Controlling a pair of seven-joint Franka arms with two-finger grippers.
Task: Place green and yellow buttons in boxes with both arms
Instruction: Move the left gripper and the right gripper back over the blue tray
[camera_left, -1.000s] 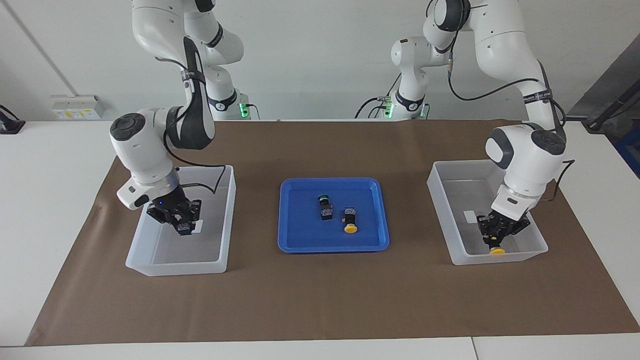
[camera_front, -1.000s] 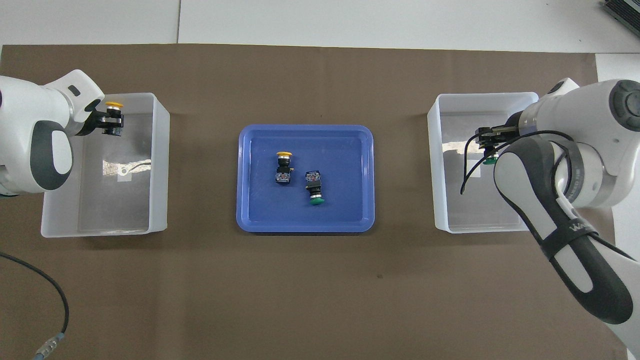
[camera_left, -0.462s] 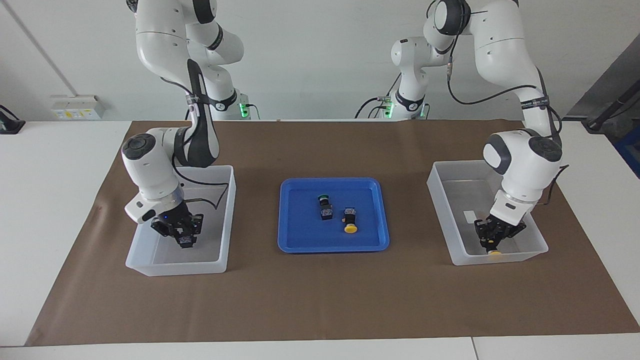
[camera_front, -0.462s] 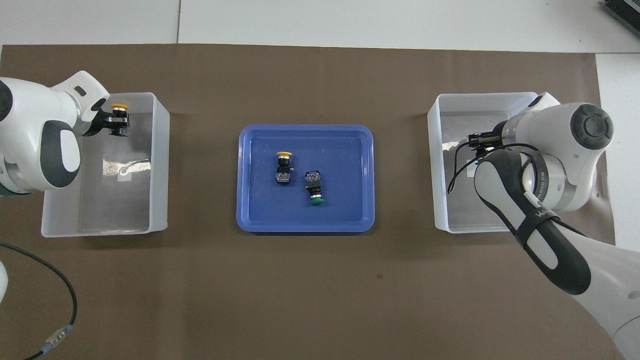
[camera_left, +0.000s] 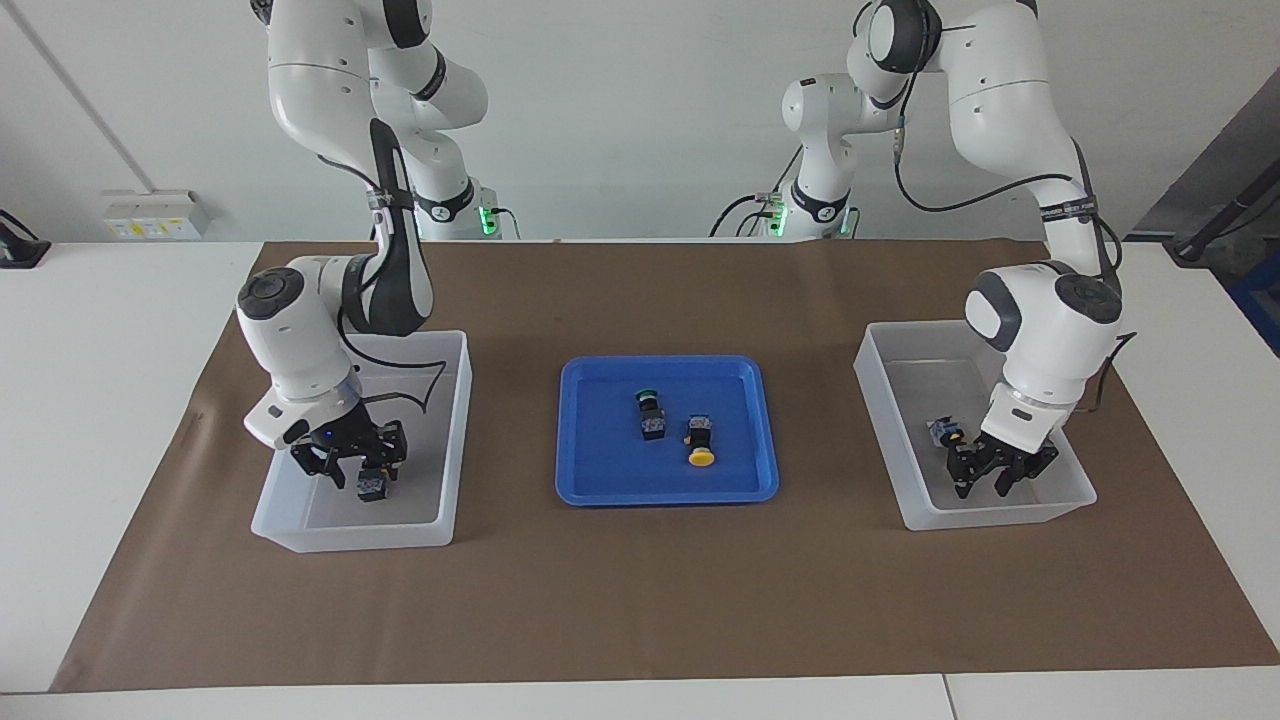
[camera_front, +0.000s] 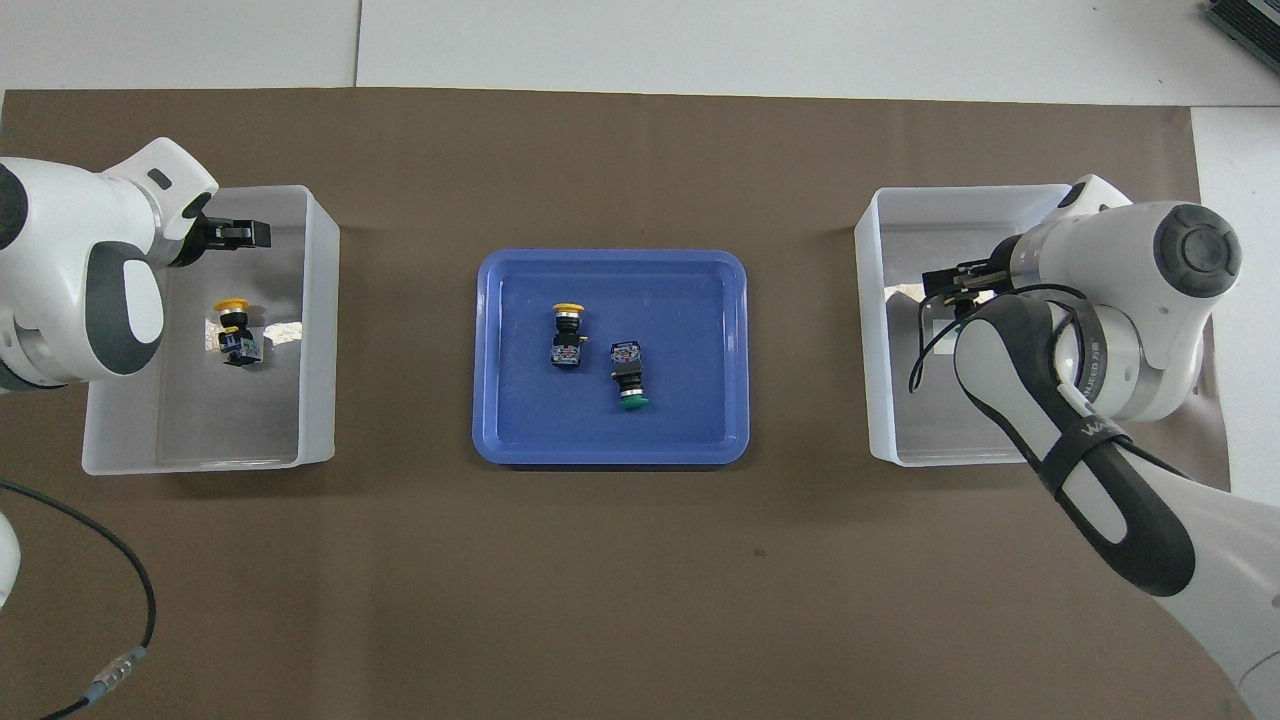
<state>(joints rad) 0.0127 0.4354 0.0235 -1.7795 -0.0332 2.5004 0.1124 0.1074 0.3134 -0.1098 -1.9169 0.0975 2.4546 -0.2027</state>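
Hanging open over the boxes, left end effector and right end effector; no writing legible.

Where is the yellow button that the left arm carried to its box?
It lies inside the box at the left arm's end of the table: yellow button on the floor, nearer to the robots than the open left pincer.

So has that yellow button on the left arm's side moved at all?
Yes. The yellow button left the left gripper and now lies on the box floor, nearer the robots.
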